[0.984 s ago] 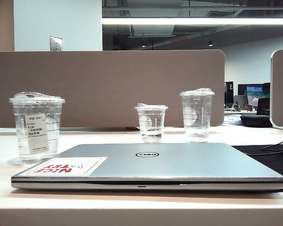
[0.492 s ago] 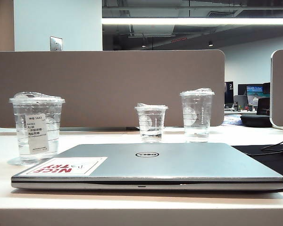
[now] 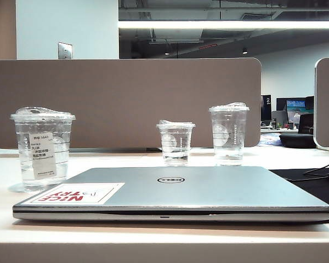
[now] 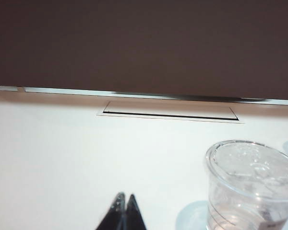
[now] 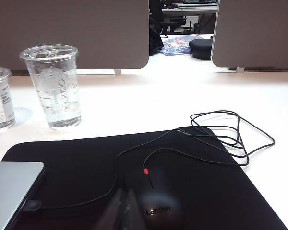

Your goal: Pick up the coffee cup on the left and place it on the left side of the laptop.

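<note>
Nearest me lies the shut laptop (image 3: 172, 192), and the coffee cup (image 3: 42, 148) stands at its ten o'clock on the table (image 3: 0, 181), already by its left side; I think the job is nearly done, so the left gripper (image 4: 124, 205), pinched shut and empty beside the cup, should pull away slowly without bumping it. The right gripper (image 5: 121, 203) is shut too, over a black mouse (image 5: 156, 203) marked "Lenovo". The laptop sticker (image 3: 77, 193) says "NICE TRY", and the cup's label is too small to read.

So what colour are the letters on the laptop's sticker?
Red letters on the white sticker, clearest in the exterior view.
</note>
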